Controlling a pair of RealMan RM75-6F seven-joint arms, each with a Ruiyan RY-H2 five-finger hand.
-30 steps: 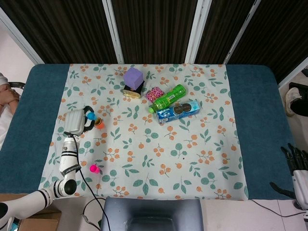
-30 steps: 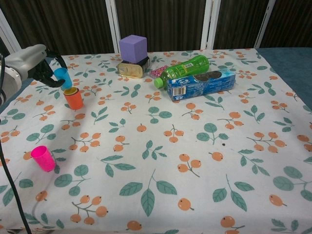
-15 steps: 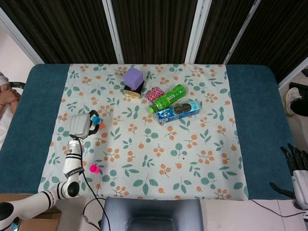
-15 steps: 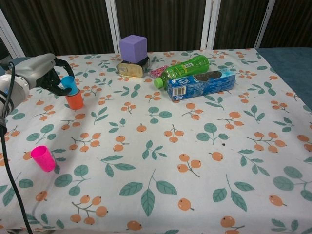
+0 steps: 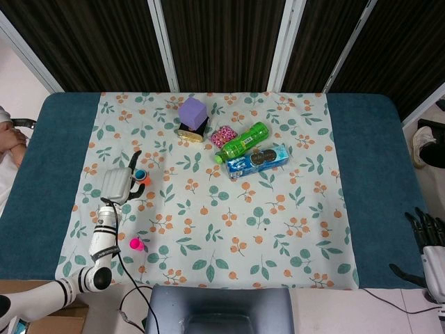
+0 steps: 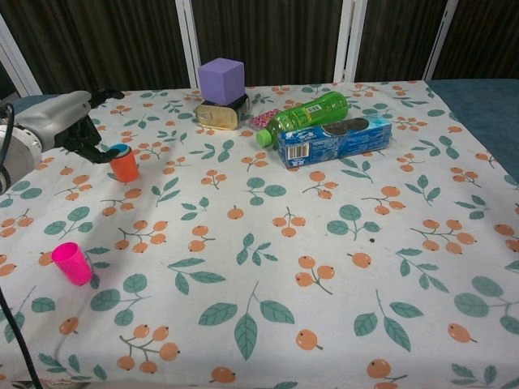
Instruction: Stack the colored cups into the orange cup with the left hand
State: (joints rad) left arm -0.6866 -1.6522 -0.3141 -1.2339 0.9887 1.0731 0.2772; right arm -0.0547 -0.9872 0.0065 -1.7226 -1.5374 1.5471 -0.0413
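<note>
The orange cup (image 6: 124, 168) stands on the floral cloth at the left, with the blue cup (image 6: 122, 149) nested inside it so that only the blue rim shows. My left hand (image 6: 66, 123) is just left of this stack, its fingers spread apart and holding nothing. In the head view the hand (image 5: 117, 184) sits beside the blue cup (image 5: 140, 174) and the orange cup (image 5: 145, 180). A pink cup (image 6: 71, 263) stands alone nearer the front left edge. My right hand (image 5: 430, 238) hangs off the table at the lower right, with its fingers extended.
At the back stand a purple cube (image 6: 221, 80) on a gold tin (image 6: 217, 116), a lying green bottle (image 6: 305, 115), a blue biscuit packet (image 6: 332, 139) and a small pink patterned pack (image 5: 223, 135). A black cable (image 5: 124, 268) trails off my left arm.
My left hand carried the blue cup rightward over the orange cup, lowered it in and opened its fingers. The blue cup now sits inside the orange one.
</note>
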